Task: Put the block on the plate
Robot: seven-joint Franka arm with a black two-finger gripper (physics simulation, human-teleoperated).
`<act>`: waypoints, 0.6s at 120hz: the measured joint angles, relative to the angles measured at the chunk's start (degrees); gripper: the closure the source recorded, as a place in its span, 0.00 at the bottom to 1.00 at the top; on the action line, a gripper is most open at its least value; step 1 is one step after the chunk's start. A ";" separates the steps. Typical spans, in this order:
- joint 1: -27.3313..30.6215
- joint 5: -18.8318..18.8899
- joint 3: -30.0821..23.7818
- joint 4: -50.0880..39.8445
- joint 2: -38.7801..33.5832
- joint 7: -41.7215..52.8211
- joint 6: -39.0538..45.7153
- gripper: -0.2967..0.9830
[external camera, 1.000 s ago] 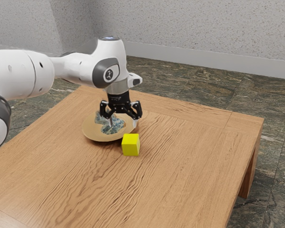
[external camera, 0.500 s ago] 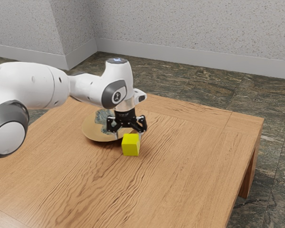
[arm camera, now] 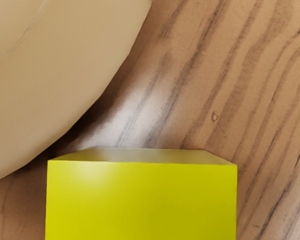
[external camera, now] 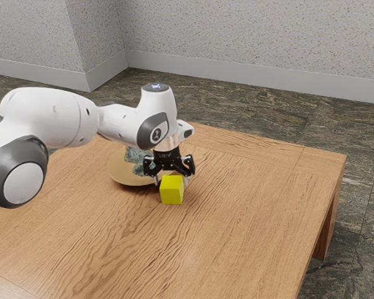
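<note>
A black two-finger gripper (external camera: 171, 180), its fingers spread apart, hangs low over a bright yellow cube-shaped block (external camera: 172, 190) on a brown wood-grained tabletop (external camera: 255, 212). The block sits just beside a round tan plate (external camera: 126, 177) with a mottled blue-grey centre, on the side toward the tabletop's near edge in the exterior view. The approach appears nearly complete; gripping, lifting and setting down on the plate are left.

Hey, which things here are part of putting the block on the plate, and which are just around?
Part of the job:
- yellow block, on the table
- tan plate
- gripper, open at the block

Just around:
- wooden table
- dark floor
- speckled wall
</note>
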 joint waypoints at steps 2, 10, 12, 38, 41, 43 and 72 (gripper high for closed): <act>0.01 -0.02 0.00 0.03 0.11 0.01 0.07 0.23; 0.13 -0.17 0.00 0.10 0.54 0.04 0.29 0.23; 0.15 -0.21 0.00 0.08 0.59 0.05 0.33 0.23; 0.20 -1.37 0.00 -0.29 1.38 0.14 1.10 0.23; 0.20 -1.46 0.00 -0.30 1.44 0.14 1.16 0.23; 0.21 -1.50 0.00 -0.31 1.48 0.15 1.19 0.23; 0.61 -1.53 0.00 -0.06 2.39 0.25 2.14 0.23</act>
